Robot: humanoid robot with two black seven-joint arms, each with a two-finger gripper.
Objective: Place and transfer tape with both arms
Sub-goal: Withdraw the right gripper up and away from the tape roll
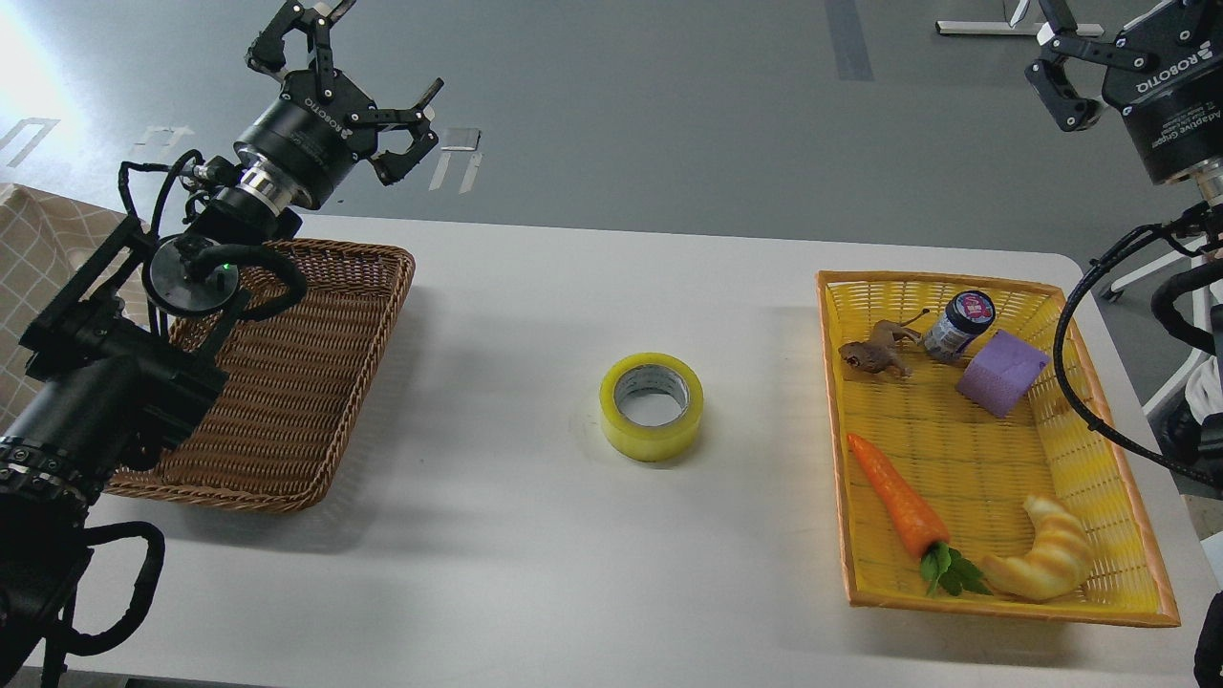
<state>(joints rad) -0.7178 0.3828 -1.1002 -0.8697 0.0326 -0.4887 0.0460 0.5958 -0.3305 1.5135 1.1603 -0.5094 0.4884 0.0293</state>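
Tape [652,406] lies flat mid-table [535,315], touched by neither arm. Left gripper [358,72] at ten o'clock gapes wide; right gripper [1056,57] at two o'clock, spread unclear.

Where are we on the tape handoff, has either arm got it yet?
Not yet. The tape lies flat on the white table, between the brown wicker basket and the yellow basket, touching neither. Nothing is in hand: the left pincer hangs open and empty above the wicker basket's far edge, and the right pincer is raised at the top right, partly out of frame. Pickup, handover and placement all remain.
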